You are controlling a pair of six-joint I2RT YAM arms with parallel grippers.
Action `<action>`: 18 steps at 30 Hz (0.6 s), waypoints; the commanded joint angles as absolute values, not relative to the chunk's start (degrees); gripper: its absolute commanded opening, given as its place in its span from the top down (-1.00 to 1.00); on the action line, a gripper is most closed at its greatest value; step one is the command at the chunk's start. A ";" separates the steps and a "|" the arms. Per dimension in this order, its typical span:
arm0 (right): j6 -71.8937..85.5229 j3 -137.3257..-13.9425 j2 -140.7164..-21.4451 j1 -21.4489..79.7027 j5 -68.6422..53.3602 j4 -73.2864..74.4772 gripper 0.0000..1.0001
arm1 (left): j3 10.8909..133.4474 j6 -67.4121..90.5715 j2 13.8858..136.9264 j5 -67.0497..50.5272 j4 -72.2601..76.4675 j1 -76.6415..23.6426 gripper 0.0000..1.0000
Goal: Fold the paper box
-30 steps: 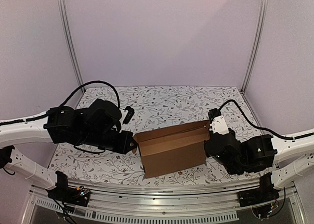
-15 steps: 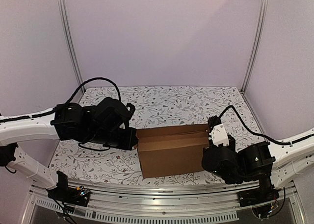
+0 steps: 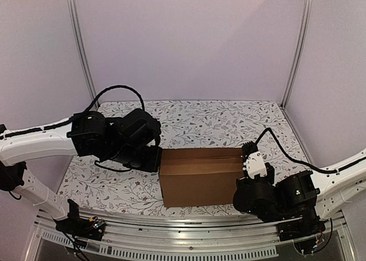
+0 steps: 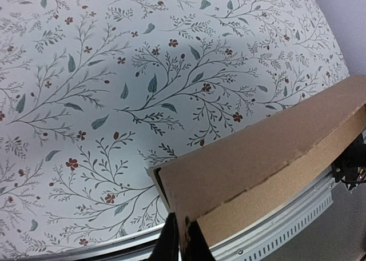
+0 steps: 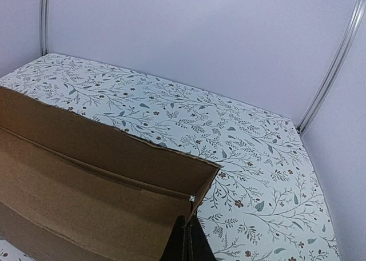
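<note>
"Where is the paper box [image 3: 200, 181]?"

"Upright on the floral tablecloth [image 3: 217, 124], with one arm at each end of it."

"And the grippers?"

"The left gripper [image 4: 182, 241] pinches the box's left end corner. The right gripper [image 5: 184, 232] is clamped on its right end wall."

"Beyond the box?"

"Bare cloth, then the pale back wall [image 3: 189, 44]."

We see matt brown cardboard on the paper box [image 3: 200, 184], its cut edges fibrous and rough, a smooth matt floral-printed table cover [image 3: 217, 121], matt black plastic arm housings [image 3: 123, 138], glossy white arm links [image 3: 34, 144], brushed metal frame posts [image 3: 80, 44].
</note>
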State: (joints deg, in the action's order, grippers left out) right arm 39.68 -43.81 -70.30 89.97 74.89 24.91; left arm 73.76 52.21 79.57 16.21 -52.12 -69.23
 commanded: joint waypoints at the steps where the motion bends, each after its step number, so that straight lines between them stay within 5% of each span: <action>1: 41.34 -43.42 -71.66 92.53 70.39 22.38 1.00 | 76.17 52.34 81.29 11.69 -48.49 -70.14 0.91; 18: 41.22 -43.15 -72.64 93.65 72.99 22.82 1.00 | 78.49 54.28 81.66 9.28 -51.88 -70.11 0.91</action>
State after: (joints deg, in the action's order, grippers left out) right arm 40.69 -43.51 -71.20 91.85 76.84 25.23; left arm 76.44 53.65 80.29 14.09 -56.51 -69.23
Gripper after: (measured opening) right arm 0.003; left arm 0.047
